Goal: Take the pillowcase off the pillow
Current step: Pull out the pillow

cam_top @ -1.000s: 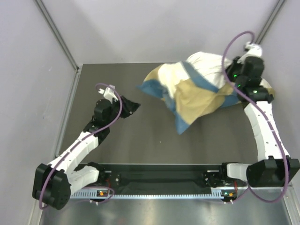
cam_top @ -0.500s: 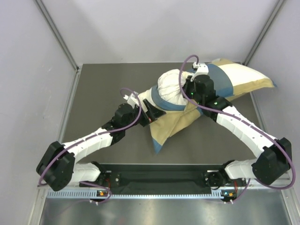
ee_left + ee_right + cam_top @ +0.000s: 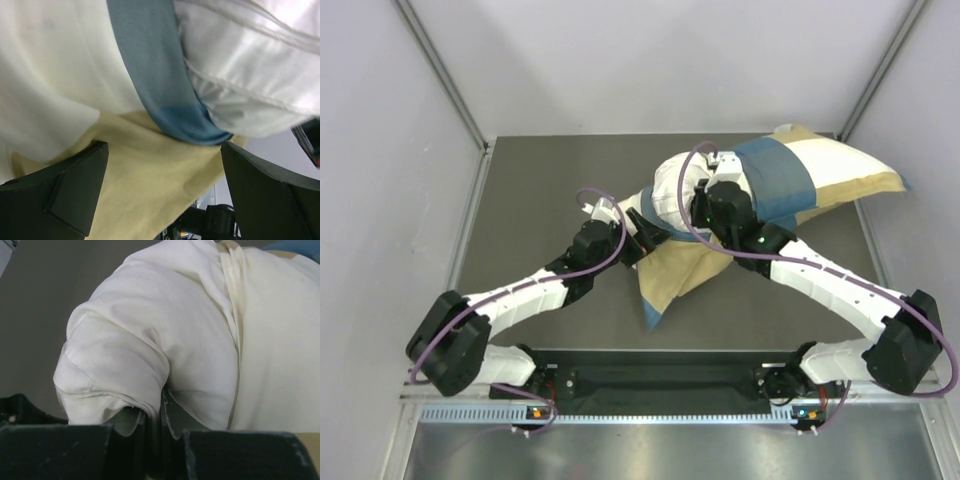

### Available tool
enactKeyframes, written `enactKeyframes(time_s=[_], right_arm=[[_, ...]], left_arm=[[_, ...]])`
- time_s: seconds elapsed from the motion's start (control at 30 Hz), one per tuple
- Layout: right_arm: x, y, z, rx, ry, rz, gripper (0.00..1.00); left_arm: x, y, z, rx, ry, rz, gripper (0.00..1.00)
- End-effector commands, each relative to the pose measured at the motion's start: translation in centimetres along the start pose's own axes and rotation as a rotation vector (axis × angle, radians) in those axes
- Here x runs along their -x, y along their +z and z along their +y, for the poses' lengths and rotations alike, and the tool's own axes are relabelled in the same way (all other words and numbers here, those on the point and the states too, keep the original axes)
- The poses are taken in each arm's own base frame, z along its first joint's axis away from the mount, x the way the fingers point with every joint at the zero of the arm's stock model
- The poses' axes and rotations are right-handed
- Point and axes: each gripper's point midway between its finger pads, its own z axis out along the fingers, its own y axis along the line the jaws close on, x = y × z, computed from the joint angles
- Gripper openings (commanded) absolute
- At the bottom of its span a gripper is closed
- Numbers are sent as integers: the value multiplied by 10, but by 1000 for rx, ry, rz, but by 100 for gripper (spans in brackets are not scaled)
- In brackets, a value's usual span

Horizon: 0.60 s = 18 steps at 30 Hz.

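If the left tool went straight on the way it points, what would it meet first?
Probably the pillowcase: its tan panel sits just ahead of the open left tool, though depth is unclear.

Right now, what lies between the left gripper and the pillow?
The pillowcase: its tan fabric and blue edge band sit between the open left gripper and the white pillow. The left wrist view shows this.
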Motion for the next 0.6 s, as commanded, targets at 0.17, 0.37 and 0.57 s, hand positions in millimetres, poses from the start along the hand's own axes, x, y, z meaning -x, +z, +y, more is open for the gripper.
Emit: enactKeyframes(time_s=[0.17, 0.37, 0.57], right_arm=[[-38, -34, 17, 67, 9, 61, 0], [-46, -56, 16, 84, 17, 59, 0], [-54, -59, 3, 41, 10, 58, 0]], left_arm=[[12, 35, -2, 1, -19, -53, 99], [10, 45, 0, -8, -12, -56, 43], [-8, 35, 17, 16, -19, -14, 0]])
